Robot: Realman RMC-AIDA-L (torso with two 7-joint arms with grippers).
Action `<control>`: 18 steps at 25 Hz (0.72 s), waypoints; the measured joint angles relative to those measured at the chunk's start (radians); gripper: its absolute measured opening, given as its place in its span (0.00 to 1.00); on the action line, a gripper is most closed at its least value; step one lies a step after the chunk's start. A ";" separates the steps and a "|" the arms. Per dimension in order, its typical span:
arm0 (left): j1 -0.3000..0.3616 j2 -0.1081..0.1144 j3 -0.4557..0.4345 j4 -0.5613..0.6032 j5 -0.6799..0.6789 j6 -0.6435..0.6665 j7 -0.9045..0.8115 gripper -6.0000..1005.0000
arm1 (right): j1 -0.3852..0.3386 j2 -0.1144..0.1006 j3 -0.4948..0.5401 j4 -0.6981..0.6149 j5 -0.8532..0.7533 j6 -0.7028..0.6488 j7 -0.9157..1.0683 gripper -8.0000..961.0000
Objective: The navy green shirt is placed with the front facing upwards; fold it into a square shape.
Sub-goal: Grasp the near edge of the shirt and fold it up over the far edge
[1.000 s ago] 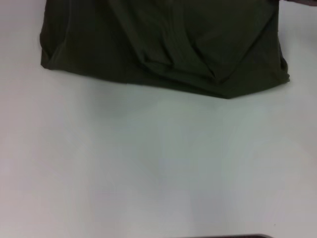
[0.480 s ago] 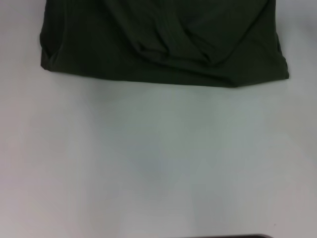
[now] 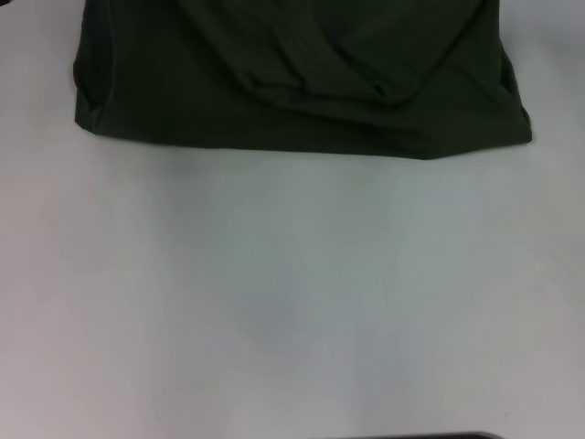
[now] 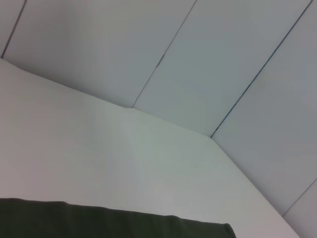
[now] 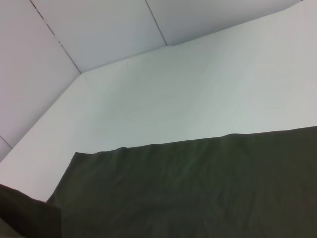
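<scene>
The navy green shirt (image 3: pixel 302 82) lies on the white table (image 3: pixel 292 293) at the far side of the head view, its top cut off by the picture's edge. Only plain green cloth shows, with a loose fold and creases (image 3: pixel 320 87) near the middle; no letters or label show. Its near edge runs almost straight across. The shirt also shows in the left wrist view (image 4: pixel 114 224) as a thin strip and in the right wrist view (image 5: pixel 198 188) as a broad flat sheet. Neither gripper shows in any view.
The white table stretches from the shirt to a dark edge (image 3: pixel 411 436) at the near side. Pale panelled walls (image 4: pixel 223 64) stand behind the table in both wrist views.
The shirt's near edge has drawn back away from me and straightened; the point that hung down at the near right is shallower. The fold in the middle has shifted farther away.
</scene>
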 joint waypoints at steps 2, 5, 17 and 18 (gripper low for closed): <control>0.002 -0.005 0.000 -0.001 -0.001 -0.011 0.005 0.03 | 0.001 0.003 -0.003 0.001 0.000 0.007 0.000 0.01; 0.004 -0.013 0.001 -0.008 -0.005 -0.037 0.014 0.03 | -0.001 0.010 -0.004 0.001 0.000 0.020 -0.005 0.01; 0.006 -0.043 0.002 -0.035 -0.012 -0.097 0.067 0.03 | -0.007 0.049 -0.018 0.004 0.000 0.084 -0.031 0.01; 0.006 -0.044 0.002 -0.036 -0.014 -0.102 0.069 0.03 | -0.006 0.050 -0.018 0.006 0.000 0.088 -0.032 0.01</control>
